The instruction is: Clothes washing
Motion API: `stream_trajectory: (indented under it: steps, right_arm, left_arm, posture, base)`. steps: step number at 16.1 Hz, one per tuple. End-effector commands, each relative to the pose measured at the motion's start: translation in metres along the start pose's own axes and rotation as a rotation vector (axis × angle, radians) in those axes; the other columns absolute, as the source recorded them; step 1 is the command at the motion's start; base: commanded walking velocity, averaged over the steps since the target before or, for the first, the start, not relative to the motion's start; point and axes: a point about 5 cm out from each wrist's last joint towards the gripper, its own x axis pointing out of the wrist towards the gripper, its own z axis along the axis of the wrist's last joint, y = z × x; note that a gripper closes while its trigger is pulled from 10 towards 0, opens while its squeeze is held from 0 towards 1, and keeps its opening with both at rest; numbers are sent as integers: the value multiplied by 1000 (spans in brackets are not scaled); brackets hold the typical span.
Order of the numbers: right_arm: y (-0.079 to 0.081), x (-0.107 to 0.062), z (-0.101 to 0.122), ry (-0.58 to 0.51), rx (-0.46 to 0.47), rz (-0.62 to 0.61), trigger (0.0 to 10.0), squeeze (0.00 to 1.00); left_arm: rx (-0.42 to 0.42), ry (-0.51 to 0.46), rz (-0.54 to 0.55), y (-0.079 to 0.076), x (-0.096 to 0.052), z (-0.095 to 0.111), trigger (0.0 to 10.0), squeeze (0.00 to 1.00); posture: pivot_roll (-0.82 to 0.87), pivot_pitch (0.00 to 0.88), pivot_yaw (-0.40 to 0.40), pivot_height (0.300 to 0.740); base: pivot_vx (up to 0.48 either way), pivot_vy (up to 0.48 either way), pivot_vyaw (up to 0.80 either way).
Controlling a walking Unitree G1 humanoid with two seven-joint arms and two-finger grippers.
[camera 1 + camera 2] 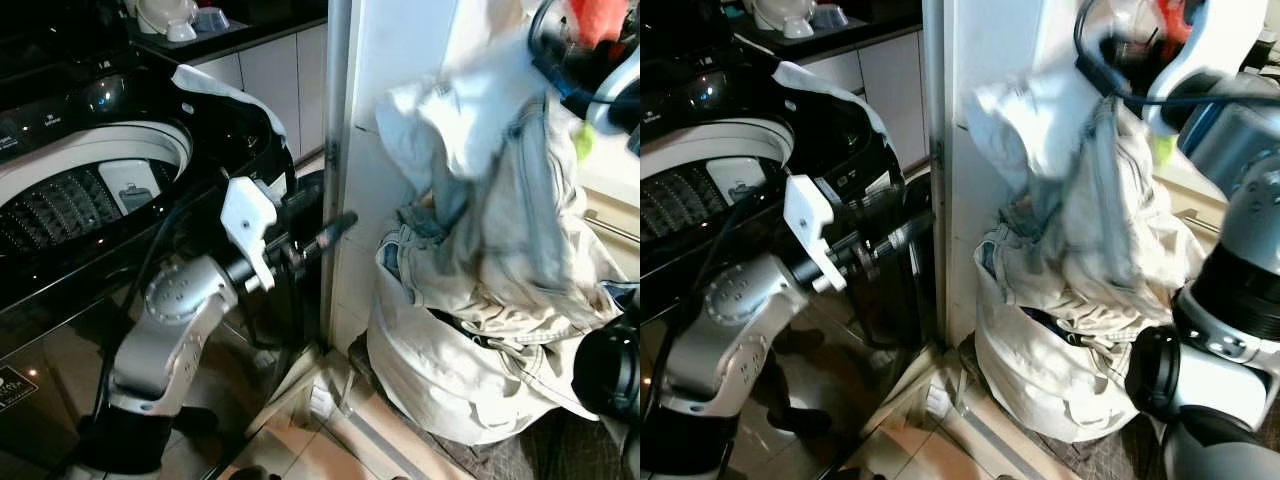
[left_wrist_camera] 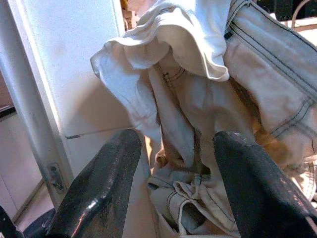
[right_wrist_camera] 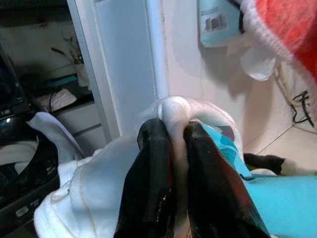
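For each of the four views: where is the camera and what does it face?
Left eye, head: down at washing machine, left arm, laundry bag.
Right eye, head: same scene, right arm lifting white garment.
Left wrist: open left gripper facing that hanging garment.
Right wrist: right gripper pinching white cloth.

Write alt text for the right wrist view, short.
The right gripper is shut on a fold of white cloth, lifted in front of a white door frame. Something red and fuzzy hangs at one corner.
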Motion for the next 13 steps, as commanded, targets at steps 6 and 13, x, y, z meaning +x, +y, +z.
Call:
stream_trajectory:
  steps: [6, 13]
  right_arm:
    - [-41, -21, -28, 280, -364, -224, 0, 0]
    - [-49, -64, -86, 644, -470, -137, 10000, 1000]
  left_arm:
    - [-29, -15, -33, -10, -4, 0, 10000, 0]
    - [-38, 10, -86, -12, -3, -3, 10000, 0]
  posture:
    - [-11, 0, -2, 740]
    - [-36, 0, 40, 740]
  base:
    - [0, 0, 0]
    - [0, 0, 0]
